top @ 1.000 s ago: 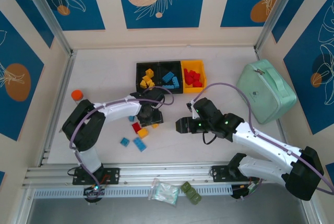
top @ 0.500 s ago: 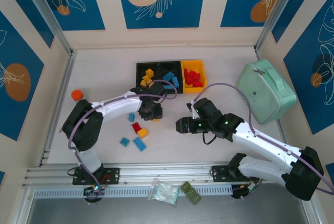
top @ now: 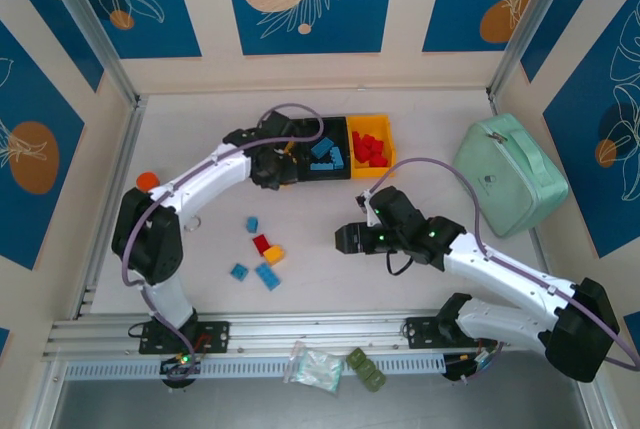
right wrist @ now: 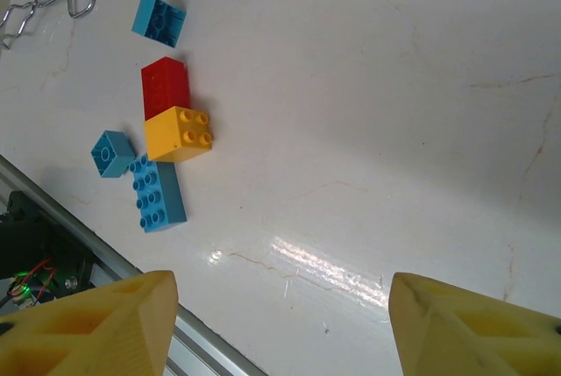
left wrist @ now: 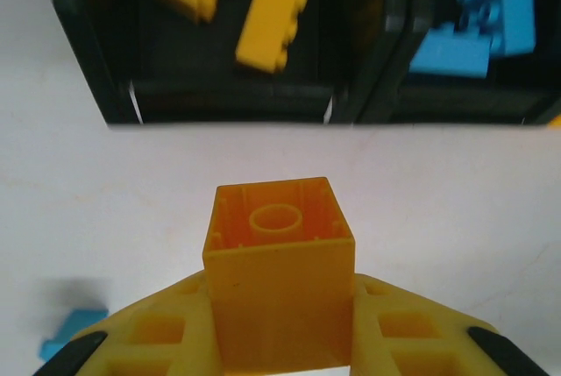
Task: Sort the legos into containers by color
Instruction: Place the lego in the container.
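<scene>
The left gripper (left wrist: 280, 319) is pinching a yellow brick (left wrist: 279, 258) between its two fingers, hollow underside turned toward the wrist camera. It hangs over bare table just near of the left black bin (left wrist: 230, 101). That bin already holds several yellow bricks (left wrist: 271, 15). The middle black bin (left wrist: 456, 104) beside it, on the right, holds blue bricks (left wrist: 480, 18). From above, the left arm reaches far across the table with its gripper (top: 272, 165) at the near left corner of the bin row, and the yellow bin (top: 389, 152) at the right end contains red bricks (top: 368, 147). The right gripper (right wrist: 280, 332) is spread wide with nothing between its fingers (right wrist: 110, 323). It hovers above the table, to the right of the loose pieces. Five bricks lie outside the bins on the table. A small blue brick (right wrist: 159, 19) sits apart, farther from the robot than the rest. A red brick (right wrist: 165, 87) touches a yellow studded brick (right wrist: 180, 133). Nearest the robot, another small blue brick (right wrist: 111, 152) lies close to a long blue brick (right wrist: 158, 192). In the overhead view this cluster (top: 262, 254) sits between the two arms, well apart from the bins. An orange-capped jar (top: 147, 181) stands at the left edge of the table, and a mint-green case (top: 510, 174) lies at the right.
</scene>
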